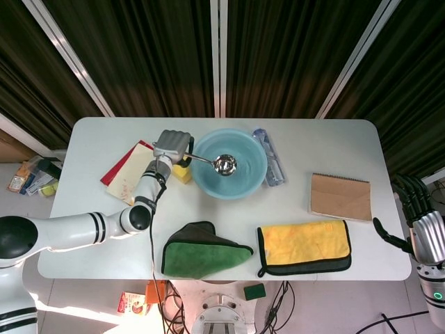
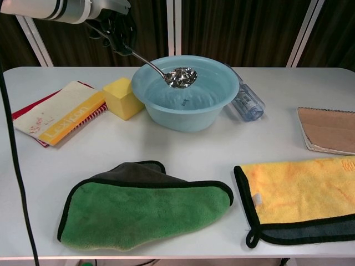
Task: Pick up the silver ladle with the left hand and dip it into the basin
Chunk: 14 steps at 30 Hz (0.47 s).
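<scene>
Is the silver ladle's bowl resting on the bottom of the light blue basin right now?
No, the silver ladle's bowl hangs near rim height above the light blue basin's floor.

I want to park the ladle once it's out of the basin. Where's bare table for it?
Bare patches: the front-left corner, bordered by the book and green cloth; the strip between basin and yellow cloth; the far-right corner behind the notebook. It is crowded beside the basin: yellow sponge on one side, clear bottle on the other.
</scene>
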Available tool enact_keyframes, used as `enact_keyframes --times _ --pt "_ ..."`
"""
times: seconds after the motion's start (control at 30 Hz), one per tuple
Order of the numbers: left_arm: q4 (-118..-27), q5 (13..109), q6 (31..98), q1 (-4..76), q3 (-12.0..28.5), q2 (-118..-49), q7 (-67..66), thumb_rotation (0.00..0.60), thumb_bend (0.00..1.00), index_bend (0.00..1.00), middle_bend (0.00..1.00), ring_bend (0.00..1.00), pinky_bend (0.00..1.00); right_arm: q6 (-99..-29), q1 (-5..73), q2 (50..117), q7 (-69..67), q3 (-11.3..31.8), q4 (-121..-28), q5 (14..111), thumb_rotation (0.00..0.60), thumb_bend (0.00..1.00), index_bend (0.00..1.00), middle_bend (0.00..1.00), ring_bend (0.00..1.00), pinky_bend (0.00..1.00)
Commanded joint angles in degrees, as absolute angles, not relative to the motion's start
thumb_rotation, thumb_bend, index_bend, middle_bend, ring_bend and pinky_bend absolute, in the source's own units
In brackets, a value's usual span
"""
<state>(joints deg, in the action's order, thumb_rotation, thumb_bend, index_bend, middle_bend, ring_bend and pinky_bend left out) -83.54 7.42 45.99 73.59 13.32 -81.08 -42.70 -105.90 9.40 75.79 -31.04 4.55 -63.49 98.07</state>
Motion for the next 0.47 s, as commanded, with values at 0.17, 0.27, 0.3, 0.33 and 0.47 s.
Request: enact_keyframes --times 0.17,0.27,0.3,0.33,0.47 --pt "-86.5 -3.0 45.9 79.2 11.9 -77.2 -48.5 0.600 0.40 0.82 0.72 0.70 0.82 -106.0 9.5 76.0 -31.8 4.7 -62.9 97.9 0.600 0.35 0.00 0.00 0.00 0.00" --pt "-86.8 -6.3 45.7 81.0 11.5 -76.6 -50.1 0.600 0.40 0.82 0.72 0.70 0.82 -105.9 9.5 76.1 -32.3 4.8 -62.6 97.7 0.600 0.35 0.00 0.00 0.00 0.00" --pt "-86.9 -7.3 45.6 81.5 11.4 -76.4 -50.5 0.600 0.40 0.82 0.72 0.70 0.82 -105.9 9.5 76.1 -32.4 4.8 -62.5 97.7 0.600 0.35 0.00 0.00 0.00 0.00" --pt "-86.9 -8.5 45.4 82.1 11.2 -76.2 -51.0 0.600 0.40 0.82 0.72 0.70 0.82 -105.8 9.5 76.2 -32.7 4.9 -62.4 97.6 0.600 0.35 0.00 0.00 0.00 0.00" --pt "-86.7 -10.9 45.3 83.6 10.9 -76.1 -52.0 0.600 0.40 0.82 0.73 0.70 0.82 -105.6 9.6 76.2 -33.4 5.0 -61.9 97.3 0.600 0.35 0.00 0.00 0.00 0.00"
